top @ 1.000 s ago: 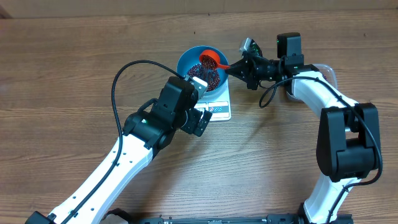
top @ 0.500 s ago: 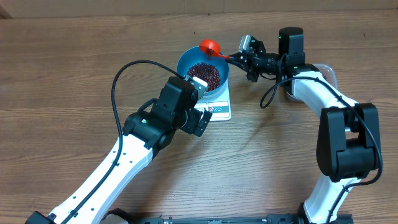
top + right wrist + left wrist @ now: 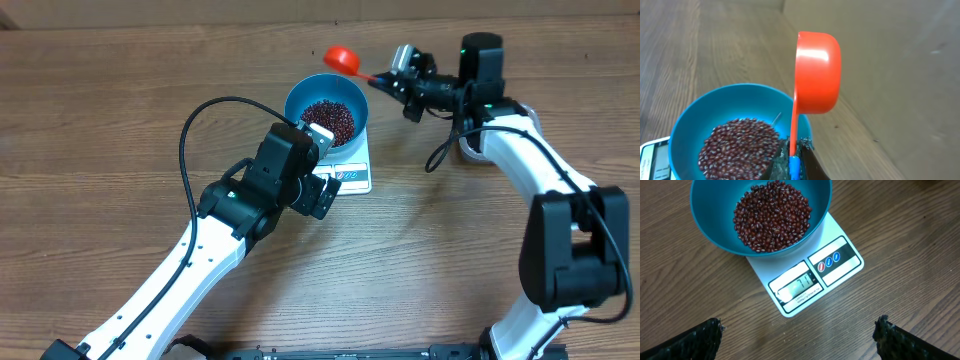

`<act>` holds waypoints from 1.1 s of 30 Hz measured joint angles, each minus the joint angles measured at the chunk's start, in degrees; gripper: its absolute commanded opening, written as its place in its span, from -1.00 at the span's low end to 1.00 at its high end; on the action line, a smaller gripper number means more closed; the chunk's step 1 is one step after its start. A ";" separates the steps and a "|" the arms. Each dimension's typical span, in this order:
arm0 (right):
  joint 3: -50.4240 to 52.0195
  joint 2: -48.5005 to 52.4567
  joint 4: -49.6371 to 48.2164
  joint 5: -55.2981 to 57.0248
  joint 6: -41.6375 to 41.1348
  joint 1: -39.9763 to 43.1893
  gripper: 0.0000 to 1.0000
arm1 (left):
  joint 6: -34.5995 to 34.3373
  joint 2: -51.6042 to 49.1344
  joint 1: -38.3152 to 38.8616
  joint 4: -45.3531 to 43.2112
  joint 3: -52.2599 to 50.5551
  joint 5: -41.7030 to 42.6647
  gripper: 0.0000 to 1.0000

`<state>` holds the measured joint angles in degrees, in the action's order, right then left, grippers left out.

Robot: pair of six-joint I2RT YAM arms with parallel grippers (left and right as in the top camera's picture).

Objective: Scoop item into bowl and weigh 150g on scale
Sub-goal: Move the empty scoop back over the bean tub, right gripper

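Brown wood-grain table [image 3: 100,120], tan wall [image 3: 900,75]

The scale [image 3: 812,280] shows 77 on its display.

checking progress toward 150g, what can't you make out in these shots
- Scale reading: the left wrist view shows digits, but they are too small and faint to read surely; in the overhead view they are far too small.
- Inside of the scoop: the right wrist view shows only its back; overhead it is too small to tell whether it holds beans.
- Depth of the beans: the bowl wall hides everything below the top layer.
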<state>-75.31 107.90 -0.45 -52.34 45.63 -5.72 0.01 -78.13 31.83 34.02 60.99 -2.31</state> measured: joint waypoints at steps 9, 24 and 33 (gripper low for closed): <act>0.00 -5.86 2.45 -2.03 -12.74 6.08 -0.93 | 0.00 0.00 0.00 0.02 0.00 0.00 0.99; -0.09 -16.02 31.50 -3.63 -42.62 18.75 -0.93 | 0.00 0.00 0.00 0.02 0.00 0.00 0.99; -3.32 -16.00 53.37 15.47 -45.40 23.47 -0.93 | 0.00 0.00 0.00 -0.02 0.00 0.04 0.99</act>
<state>-78.63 91.90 52.93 -36.86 0.23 17.76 0.01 -78.13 31.83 34.00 60.99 -2.26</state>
